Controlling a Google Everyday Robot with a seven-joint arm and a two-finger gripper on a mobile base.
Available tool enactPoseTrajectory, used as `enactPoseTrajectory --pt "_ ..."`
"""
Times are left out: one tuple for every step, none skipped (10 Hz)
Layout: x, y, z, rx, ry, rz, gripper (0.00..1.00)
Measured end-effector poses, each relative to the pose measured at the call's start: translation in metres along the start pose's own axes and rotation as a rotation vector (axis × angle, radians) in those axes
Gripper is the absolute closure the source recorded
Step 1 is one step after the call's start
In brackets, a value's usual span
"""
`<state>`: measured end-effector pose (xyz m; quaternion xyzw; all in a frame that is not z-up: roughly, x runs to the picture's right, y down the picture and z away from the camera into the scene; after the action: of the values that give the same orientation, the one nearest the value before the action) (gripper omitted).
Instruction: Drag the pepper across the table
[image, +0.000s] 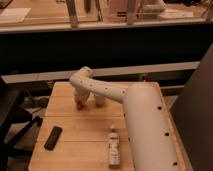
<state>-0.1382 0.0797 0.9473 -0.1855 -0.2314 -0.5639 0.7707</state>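
The pepper (79, 105) is a tiny red-orange item on the light tan wooden table (70, 150), toward its far left part. My white arm reaches from the lower right over the table, and my gripper (81, 99) hangs right over the pepper, touching or nearly touching it. The arm's wrist hides little of the gripper.
A pale bottle with a white cap (114, 146) lies near the table's front edge, beside my arm. A flat black remote-like bar (53, 138) lies at the front left. A dark counter with glass panes (105, 35) runs behind the table. A dark chair (12, 120) stands at the left.
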Motion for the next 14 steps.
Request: enactPoseTrajectory --pt "0.0 0.0 0.0 0.0 0.0 0.0 1.0" --pt "0.0 0.0 0.0 0.0 0.0 0.0 1.0" --pt "0.0 0.0 0.0 0.0 0.0 0.0 1.0" --pt "0.0 0.0 0.0 0.0 0.0 0.0 0.98" --pt "0.0 0.0 0.0 0.0 0.0 0.0 0.89" --pt "0.0 0.0 0.0 0.0 0.0 0.0 0.78" --pt "0.0 0.0 0.0 0.0 0.0 0.0 0.69" --pt "0.0 0.0 0.0 0.0 0.0 0.0 0.66" --pt "0.0 0.0 0.0 0.0 0.0 0.0 0.66" --pt "0.0 0.0 0.0 0.0 0.0 0.0 0.63" --pt "0.0 0.0 0.0 0.0 0.0 0.0 0.56" --pt "0.0 -0.0001 0.0 0.0 0.0 0.0 0.44" --pt "0.0002 -0.0001 -0.0002 0.0 0.0 0.0 0.35" --pt "0.0002 -0.0001 -0.0002 0.0 0.0 0.0 0.28"
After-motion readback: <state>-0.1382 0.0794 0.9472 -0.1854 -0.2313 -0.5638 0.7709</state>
